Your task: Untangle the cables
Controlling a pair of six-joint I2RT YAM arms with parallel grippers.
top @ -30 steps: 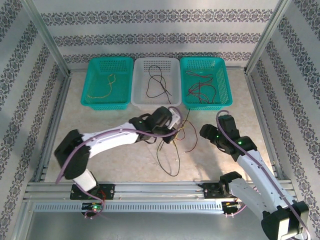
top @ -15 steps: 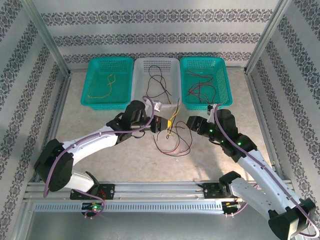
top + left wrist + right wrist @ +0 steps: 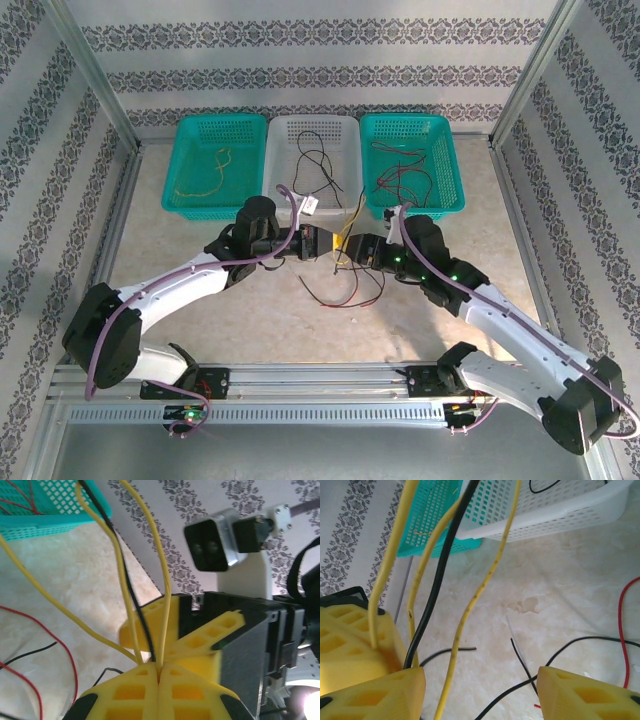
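- Pinching a few strands of the cables (image 3: 162,565), our left gripper (image 3: 159,672) presses its ribbed yellow fingers together on two yellow wires and a black one, holding them up off the table (image 3: 160,240).
- Our right gripper (image 3: 481,676) faces it just beside, jaws spread wide, and the raised strands pass through the gap. We judge it is lined up to take one wire and draw it clear of the others.
- Under both grippers, the rest of the cables trails limp on the pale, mottled tabletop in thin red and black loops.
- Along the far edge stand three perforated plastic baskets. The left teal basket (image 3: 222,118) holds yellow wire, the white basket (image 3: 312,118) black and the right teal basket (image 3: 405,117) mostly red, so we judge that freed strands are sorted by colour.
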